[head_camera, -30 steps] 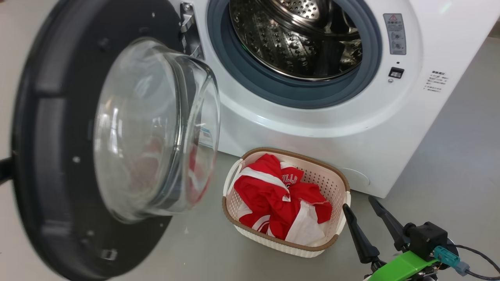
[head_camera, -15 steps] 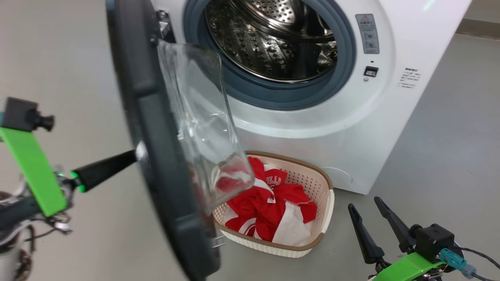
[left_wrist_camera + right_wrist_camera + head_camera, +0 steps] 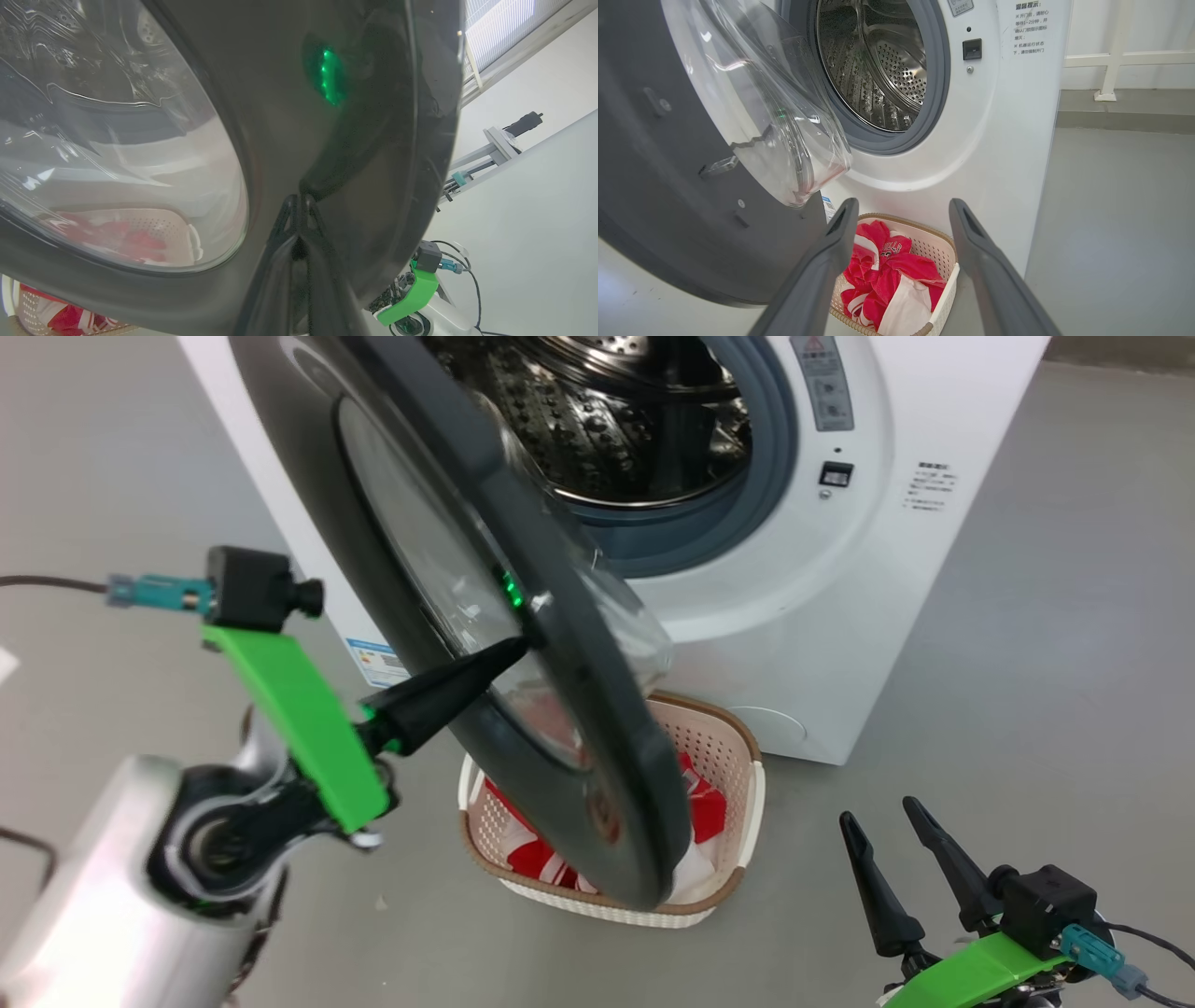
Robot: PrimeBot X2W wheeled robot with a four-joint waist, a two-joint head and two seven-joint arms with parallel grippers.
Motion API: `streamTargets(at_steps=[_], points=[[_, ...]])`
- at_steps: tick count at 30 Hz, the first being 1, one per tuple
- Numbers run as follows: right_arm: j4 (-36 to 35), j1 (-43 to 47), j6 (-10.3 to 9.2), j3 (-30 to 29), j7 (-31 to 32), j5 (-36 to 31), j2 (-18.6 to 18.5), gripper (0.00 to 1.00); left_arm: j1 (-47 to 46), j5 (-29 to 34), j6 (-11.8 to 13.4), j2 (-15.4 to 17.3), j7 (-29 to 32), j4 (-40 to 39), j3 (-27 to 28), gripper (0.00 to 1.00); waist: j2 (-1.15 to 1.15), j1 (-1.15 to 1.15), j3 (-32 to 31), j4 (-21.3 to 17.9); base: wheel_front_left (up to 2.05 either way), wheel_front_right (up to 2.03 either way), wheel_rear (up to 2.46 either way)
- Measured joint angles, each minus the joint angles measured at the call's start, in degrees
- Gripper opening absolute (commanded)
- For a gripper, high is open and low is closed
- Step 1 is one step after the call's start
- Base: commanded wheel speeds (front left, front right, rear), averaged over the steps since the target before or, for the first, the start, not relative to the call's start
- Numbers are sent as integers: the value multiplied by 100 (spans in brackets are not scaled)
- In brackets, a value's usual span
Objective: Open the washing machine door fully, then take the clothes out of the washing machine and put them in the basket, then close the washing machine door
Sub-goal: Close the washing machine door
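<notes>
The washing machine stands with its steel drum showing no clothes inside. The washing machine door hangs partly swung in, its glass bowl facing the opening. My left gripper is shut, and its tip presses on the door's black outer rim. In the basket on the floor below the opening lie the red and white clothes; the door partly hides them in the head view. My right gripper hovers open and holds nothing at the lower right, beside the basket.
A black latch socket sits on the machine's front, right of the opening. Grey floor stretches to the right of the machine. A white railing above a low step stands behind. A stand rises by the far wall.
The door has swung from wide open toward the machine, and my shut left gripper has followed it on its outer face. The head camera has shifted. My right gripper has moved a little away from the basket.
</notes>
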Motion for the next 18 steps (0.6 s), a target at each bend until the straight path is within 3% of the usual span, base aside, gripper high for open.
streamTargets(at_steps=[7,8,18], points=[[-1,-34,0,7,0,-10,58,100,-421,0,-1,-115,-1110,434,-666,0,0,0,93,-272,0,0,0],[-11,-65,0,8,0,-52,73,100,-625,-26,-1,-91,-1669,613,-982,0,0,0,148,-446,0,0,0],[-108,-74,0,-131,0,-60,207,100,-1216,-186,-1,66,-2896,1106,-1704,0,0,0,349,-873,0,0,0]])
